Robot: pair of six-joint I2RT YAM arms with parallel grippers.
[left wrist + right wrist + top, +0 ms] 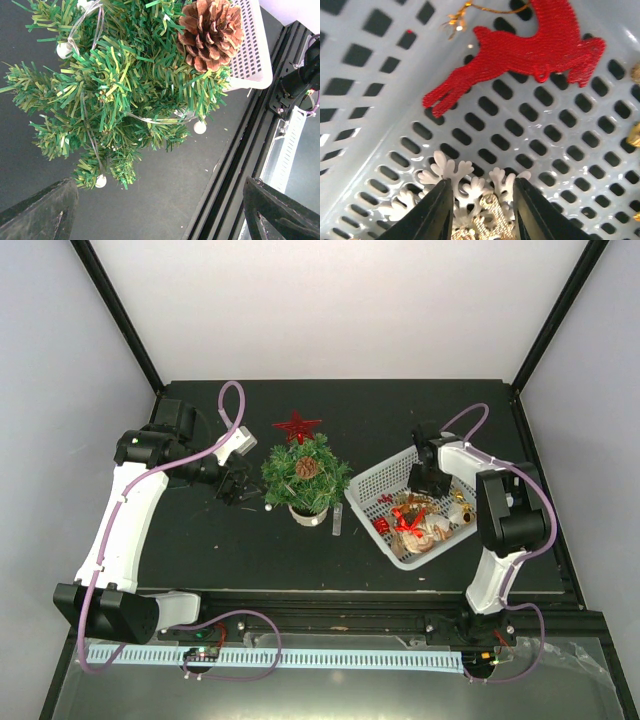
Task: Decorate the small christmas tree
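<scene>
The small christmas tree (pixel 305 475) stands on the dark surface (pixel 200 550) beside the basket (pixel 372 485). The left wrist view shows the left fingers (pixel 45 210) wide apart and empty, near its branches. The right fingers (pixel 437 210), half-open, straddle a white snowflake (pixel 465 187), seemingly ungripped.

Black table (pixel 200 560), white walls on 3 sides. White slotted plastic basket (pixel 372 490) on right half, set at an angle to table edges. Inside, top view: red bow ornament (pixel 408 520) amid gold & tan bits (pixel 440 530), too small to ID. Right wrist view, basket floor: flat red glitter reindeer (pixel 520 55) w/ gold hanging thread (pixel 454 21), lying near a side wall. Nearer cam, white snowflake (pixel 465 182) touches a gold glitter piece (pixel 485 220). Red star (pixel 297 426) stands atop small christmas tree, well apart from basket. Small clear tube-like item (pixel 337 519) lies near basket's left corner, not touching. Brown pine cone (pixel 212 32), scales open, basket wall behind it.
</scene>
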